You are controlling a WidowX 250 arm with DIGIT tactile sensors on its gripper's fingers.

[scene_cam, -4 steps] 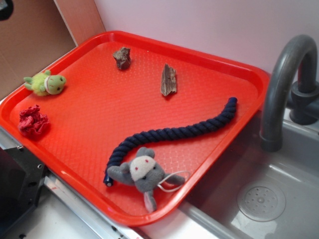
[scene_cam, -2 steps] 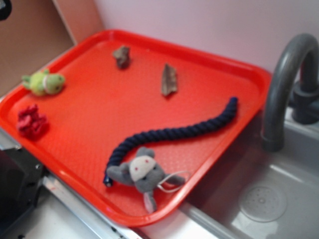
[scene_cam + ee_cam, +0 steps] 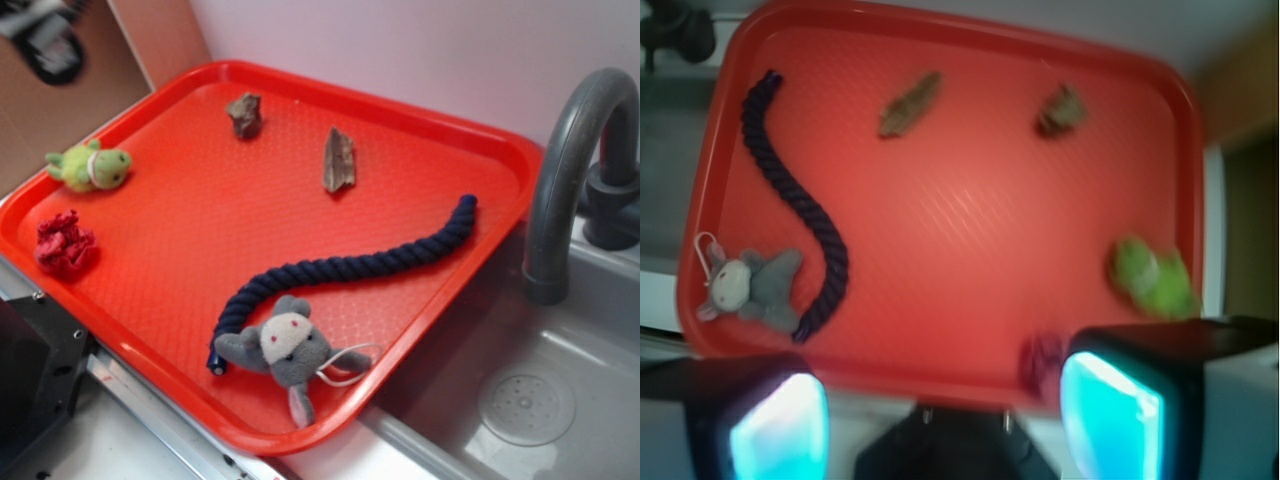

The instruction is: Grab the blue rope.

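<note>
Red tray [image 3: 150, 115] carries navy blue rope [image 3: 345, 270], lying free in wavy line from tray's right rim down to near edge, small blue tip beside grey plush mouse [image 3: 285, 352]. Mouse touches rope's lower end. Exterior view also shows green plush [image 3: 90, 166], crumpled red cloth [image 3: 63, 243], two brown chunks, grey faucet [image 3: 570, 170] over sink; gripper only blurred dark shape at top left corner. Wrist view alone shows gripper [image 3: 940, 410]: jaws spread wide, fingers [image 3: 1110, 410] glowing cyan, nothing between, high above tray, well apart from rope [image 3: 800, 210].
</note>
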